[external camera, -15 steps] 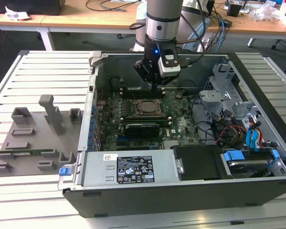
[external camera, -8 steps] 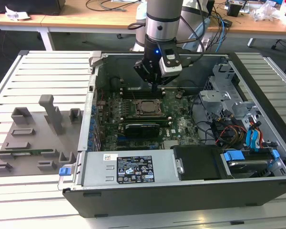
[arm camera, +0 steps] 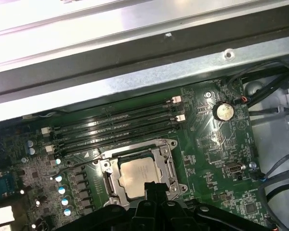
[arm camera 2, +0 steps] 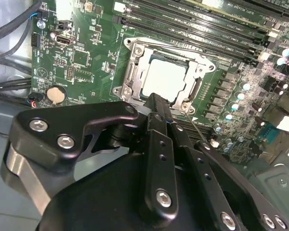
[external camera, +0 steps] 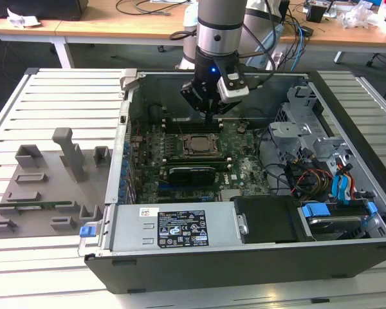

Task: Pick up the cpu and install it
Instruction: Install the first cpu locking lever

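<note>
Already the cpu lies flat in the socket frame at the motherboard's centre, gripper above it, fingers pressed together, holding nothing. Light, stiff, slick-topped, probably fragile underneath; I'd grip opposite edges.

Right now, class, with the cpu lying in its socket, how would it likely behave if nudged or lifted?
The cpu looks flat and rigid, so probably stiff. Its smooth metal top may be slippery. The socket frame around it likely blocks sideways sliding.
</note>
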`<state>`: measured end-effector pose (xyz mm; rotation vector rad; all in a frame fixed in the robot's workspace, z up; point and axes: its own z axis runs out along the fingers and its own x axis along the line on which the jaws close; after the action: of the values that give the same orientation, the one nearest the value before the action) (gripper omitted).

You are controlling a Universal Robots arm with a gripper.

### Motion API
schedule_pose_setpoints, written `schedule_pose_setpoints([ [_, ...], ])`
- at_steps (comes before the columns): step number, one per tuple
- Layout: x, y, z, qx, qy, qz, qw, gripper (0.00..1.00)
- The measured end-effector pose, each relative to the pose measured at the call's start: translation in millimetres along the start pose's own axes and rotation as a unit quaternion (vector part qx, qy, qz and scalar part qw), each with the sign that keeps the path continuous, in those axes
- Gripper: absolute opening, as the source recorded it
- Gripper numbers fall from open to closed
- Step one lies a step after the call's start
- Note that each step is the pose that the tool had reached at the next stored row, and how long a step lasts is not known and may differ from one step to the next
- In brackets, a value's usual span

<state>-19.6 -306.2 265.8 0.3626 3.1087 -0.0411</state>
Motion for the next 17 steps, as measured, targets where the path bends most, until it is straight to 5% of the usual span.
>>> schedule_pose_setpoints([
  [9, 0.0, 0.0, 0.0, -0.0006, -0.0010, -0.042, 0.9991, 0.11],
  [17, 0.0, 0.0, 0.0, -0.0012, -0.0020, -0.081, 0.9967, 0.11],
])
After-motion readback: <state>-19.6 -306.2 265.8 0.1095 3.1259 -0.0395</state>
